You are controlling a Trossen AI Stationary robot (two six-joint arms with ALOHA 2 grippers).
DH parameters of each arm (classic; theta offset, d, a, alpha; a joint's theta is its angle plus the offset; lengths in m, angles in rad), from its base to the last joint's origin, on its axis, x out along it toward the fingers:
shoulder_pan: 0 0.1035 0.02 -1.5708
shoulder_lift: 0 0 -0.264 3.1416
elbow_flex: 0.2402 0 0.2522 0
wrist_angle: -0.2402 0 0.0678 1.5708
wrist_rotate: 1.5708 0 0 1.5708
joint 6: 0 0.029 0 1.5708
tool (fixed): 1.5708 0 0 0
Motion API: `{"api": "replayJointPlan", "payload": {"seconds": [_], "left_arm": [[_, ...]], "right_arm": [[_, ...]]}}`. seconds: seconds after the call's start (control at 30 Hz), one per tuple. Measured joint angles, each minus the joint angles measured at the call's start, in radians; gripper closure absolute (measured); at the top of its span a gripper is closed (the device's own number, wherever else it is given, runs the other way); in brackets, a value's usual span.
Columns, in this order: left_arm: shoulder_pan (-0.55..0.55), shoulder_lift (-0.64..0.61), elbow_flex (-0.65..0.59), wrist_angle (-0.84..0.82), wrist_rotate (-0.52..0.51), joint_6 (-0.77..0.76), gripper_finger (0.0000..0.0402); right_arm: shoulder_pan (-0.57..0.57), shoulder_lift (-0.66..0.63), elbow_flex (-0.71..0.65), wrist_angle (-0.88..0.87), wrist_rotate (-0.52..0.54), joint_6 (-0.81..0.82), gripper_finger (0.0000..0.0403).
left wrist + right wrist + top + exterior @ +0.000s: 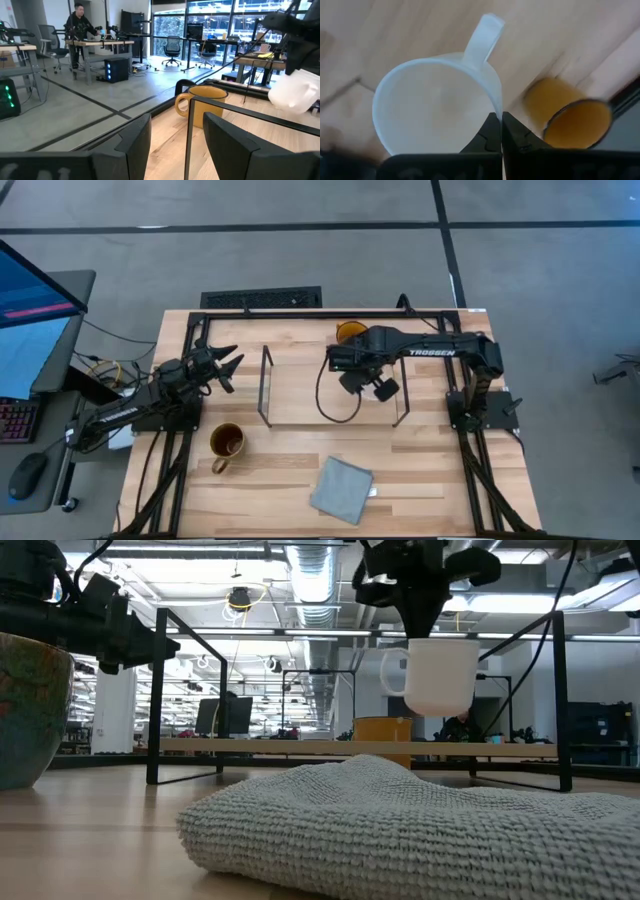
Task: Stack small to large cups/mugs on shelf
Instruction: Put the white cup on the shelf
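Nearest the front edge of the table, a grey cloth is lying crumpled, and just behind it to the left the brownish-tan mug is standing upright on the tabletop, its dark inside showing and its handle turned toward the front. Farther back, the left gripper is being held over the table's left side, short of the shelf, with its fingers partly open and nothing between them. The shelf itself — a low light-wood board with black wire frames at both short ends — is lying across the middle of the table. Above its right part the small white mug is being carried clear of the board, upright, with its handle pointing left in the low view; its rim is being pinched by the right gripper, whose fingers are pressed together on the wall. Farthest back, the amber mug is standing upright near the rear edge, just behind the shelf. In the room beyond, a person is standing at a desk.
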Motion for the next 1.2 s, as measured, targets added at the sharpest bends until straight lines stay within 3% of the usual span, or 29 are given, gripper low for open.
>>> {"api": "replayJointPlan", "payload": {"seconds": [0.63,0.93,1.2], "left_arm": [[0.0,0.0,0.0,0.0,0.001,0.0,0.023],[0.0,0.005,0.0,0.0,0.001,0.0,0.023],[-0.001,0.027,0.0,-0.003,0.015,0.0,0.023]], "right_arm": [[0.019,0.013,0.0,0.065,0.038,-0.549,0.0397],[0.028,0.137,-0.003,0.024,0.069,-0.568,0.0397],[0.051,0.132,-0.001,0.067,0.047,-0.624,0.0397]]}}
